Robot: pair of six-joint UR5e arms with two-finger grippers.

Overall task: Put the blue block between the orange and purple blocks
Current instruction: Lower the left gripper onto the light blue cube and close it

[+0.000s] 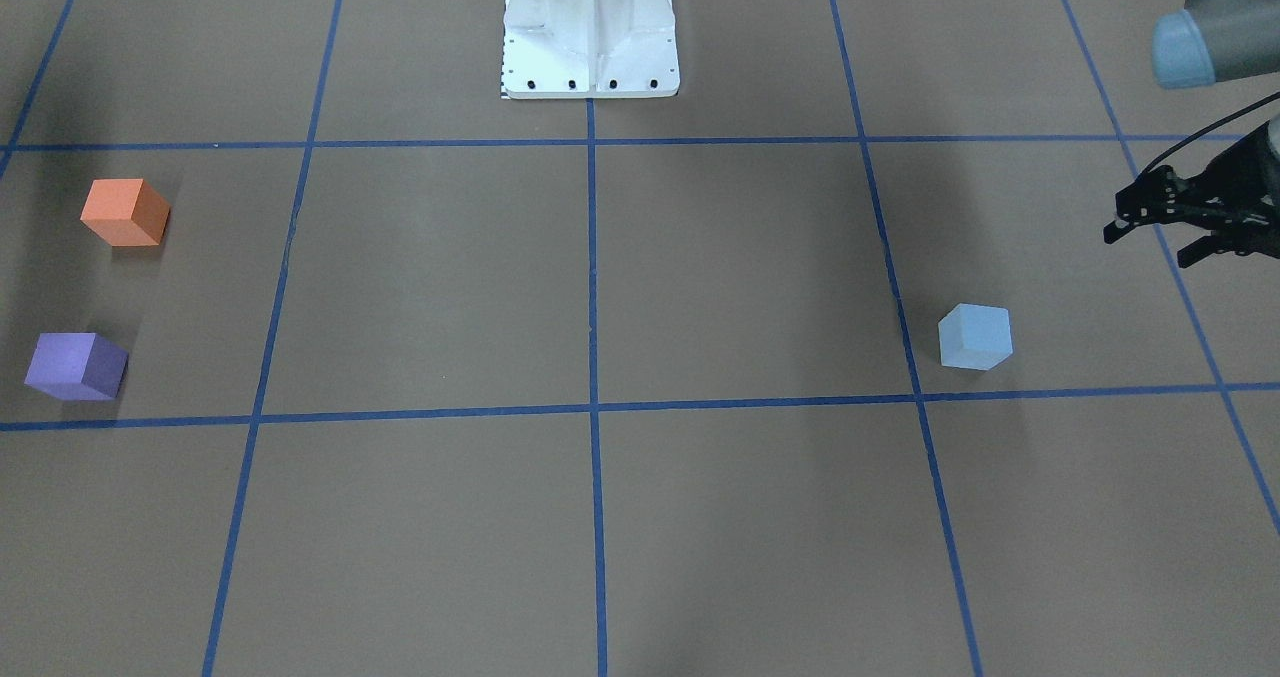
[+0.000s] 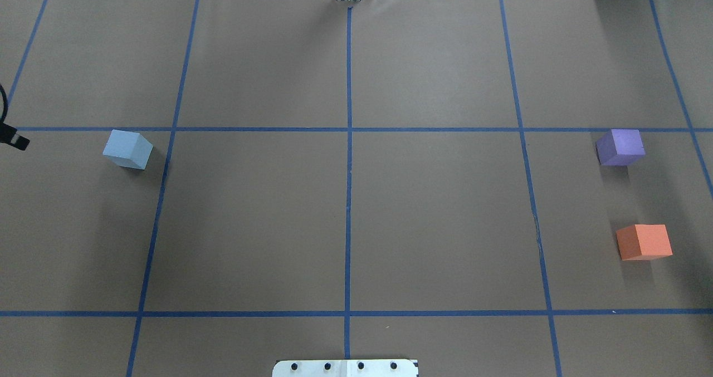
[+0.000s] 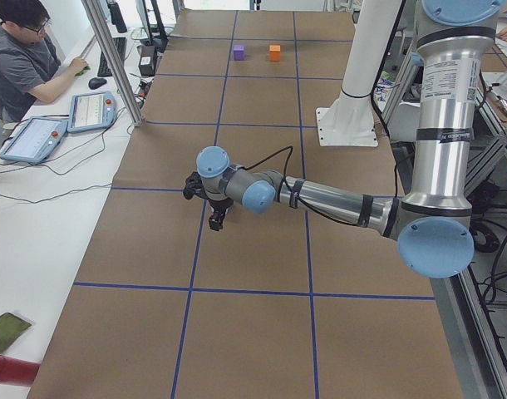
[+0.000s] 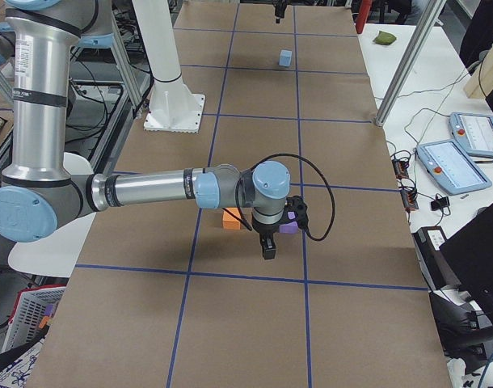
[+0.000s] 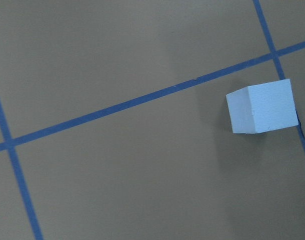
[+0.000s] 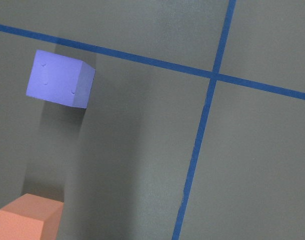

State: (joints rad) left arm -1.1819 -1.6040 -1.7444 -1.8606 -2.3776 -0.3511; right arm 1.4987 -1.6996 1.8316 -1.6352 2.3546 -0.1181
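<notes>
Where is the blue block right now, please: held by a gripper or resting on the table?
Resting on the table: the blue block sits flat, untouched, with the left gripper well apart.

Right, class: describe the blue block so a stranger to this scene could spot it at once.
Take the brown table with its blue tape grid. On its left side in the overhead view, just left of a tape line, the blue block sits alone. It is pale blue; the orange block and purple block sit near each other at the far right.
</notes>
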